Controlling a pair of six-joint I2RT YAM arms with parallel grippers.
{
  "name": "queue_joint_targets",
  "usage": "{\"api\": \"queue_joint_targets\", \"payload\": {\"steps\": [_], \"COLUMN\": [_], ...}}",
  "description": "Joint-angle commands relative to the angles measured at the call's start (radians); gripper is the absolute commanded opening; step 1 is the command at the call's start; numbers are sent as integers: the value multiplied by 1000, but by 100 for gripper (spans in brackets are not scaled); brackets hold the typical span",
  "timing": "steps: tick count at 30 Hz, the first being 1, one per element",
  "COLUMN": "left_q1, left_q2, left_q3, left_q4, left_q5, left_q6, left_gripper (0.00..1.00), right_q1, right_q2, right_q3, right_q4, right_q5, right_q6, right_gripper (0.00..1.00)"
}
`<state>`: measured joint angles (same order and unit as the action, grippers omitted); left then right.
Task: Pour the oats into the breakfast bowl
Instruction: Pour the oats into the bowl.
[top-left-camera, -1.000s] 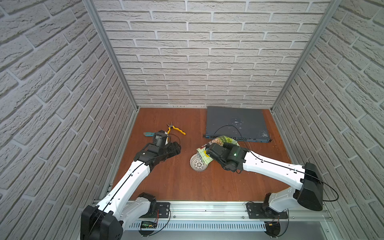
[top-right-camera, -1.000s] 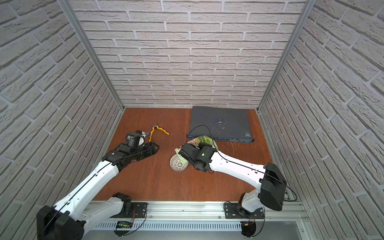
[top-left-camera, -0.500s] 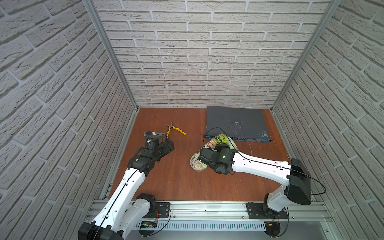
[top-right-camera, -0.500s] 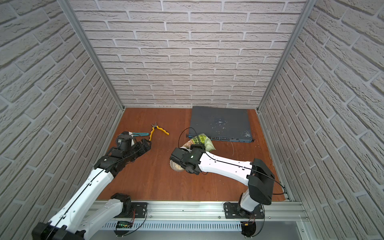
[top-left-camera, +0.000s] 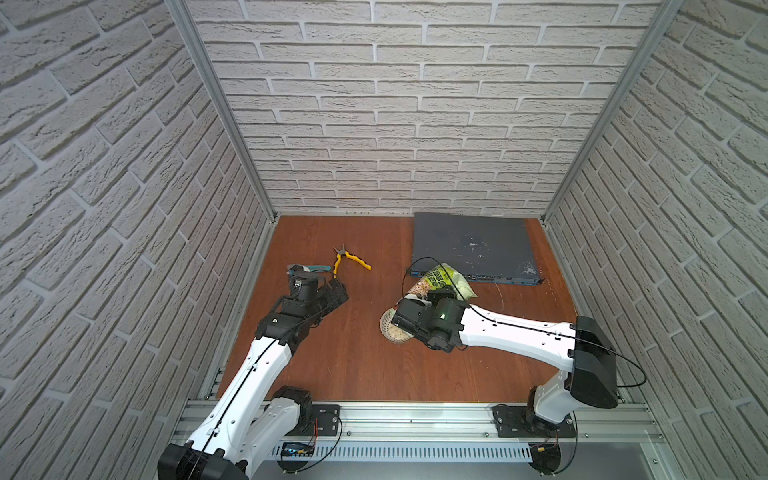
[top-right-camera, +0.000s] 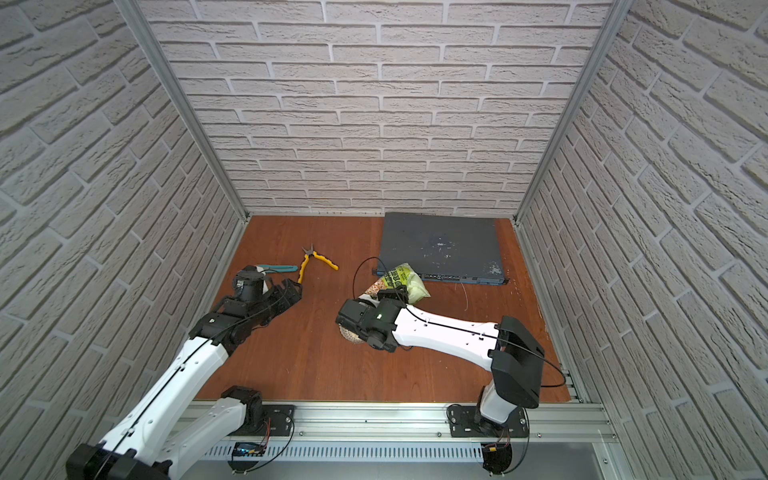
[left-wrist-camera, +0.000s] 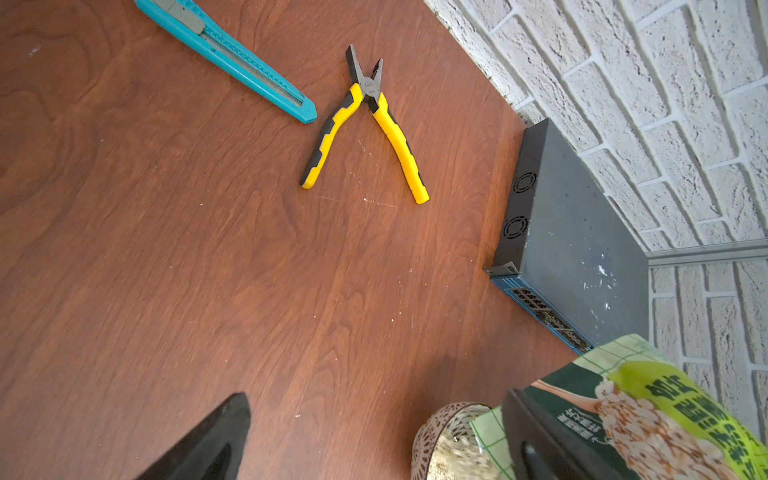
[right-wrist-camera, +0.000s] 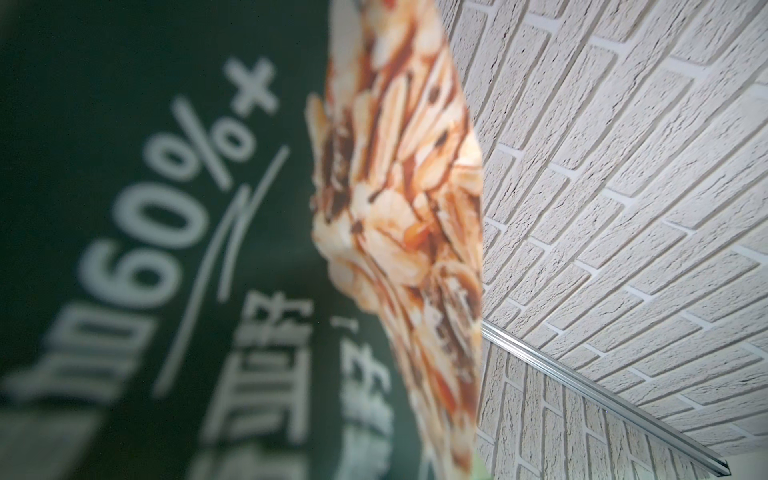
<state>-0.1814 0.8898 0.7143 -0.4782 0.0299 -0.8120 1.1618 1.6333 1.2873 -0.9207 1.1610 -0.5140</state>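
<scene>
The green oats pouch (top-left-camera: 442, 280) (top-right-camera: 405, 280) hangs tilted, mouth down, over the white lattice-patterned breakfast bowl (top-left-camera: 390, 329) (top-right-camera: 346, 335) near the table's middle. My right gripper (top-left-camera: 434, 296) (top-right-camera: 387, 296) is shut on the pouch; in the right wrist view the pouch (right-wrist-camera: 166, 249) fills the left part of the picture and hides the fingers. Pale oats (left-wrist-camera: 453, 457) lie in the bowl (left-wrist-camera: 436, 428). My left gripper (top-left-camera: 337, 291) (top-right-camera: 291, 289) (left-wrist-camera: 374, 449) is open and holds nothing, well left of the bowl.
Yellow-handled pliers (top-left-camera: 349, 261) (left-wrist-camera: 365, 120) and a teal utility knife (top-left-camera: 309, 268) (left-wrist-camera: 232, 58) lie at the back left. A flat grey device box (top-left-camera: 471, 245) (left-wrist-camera: 582, 249) sits against the back wall, just behind the pouch. Brick walls enclose three sides.
My left gripper opened wider and drew back to the left, away from the bowl and pouch. The right arm swung the pouch left and tipped it over the bowl.
</scene>
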Motion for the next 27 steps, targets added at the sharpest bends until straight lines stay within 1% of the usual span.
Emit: {"api": "queue_joint_targets", "payload": {"steps": [1,5,7,13,27], "left_q1": [7,9,10,9,11], "left_q2": [-6,-8,-6,1,28], "left_q3": [-15,-16,-17,-16,-13], "left_q4": [24,17,17,18,27], "left_q5": [-9,-8,-7,-1,27], "left_q6": [2,5,5,5,9], "left_gripper": [98,98,98,98,98], "right_q1": [17,22,24,32,36], "right_q2": [-3,6,9,19,33], "right_q3": [54,59,62,68,97], "right_q4": [17,16,16,8,7], "right_q5": [171,182,189,227,233], "right_q6": [4,4,-29,-50,-63], "right_gripper": [4,3,4,4,4]}}
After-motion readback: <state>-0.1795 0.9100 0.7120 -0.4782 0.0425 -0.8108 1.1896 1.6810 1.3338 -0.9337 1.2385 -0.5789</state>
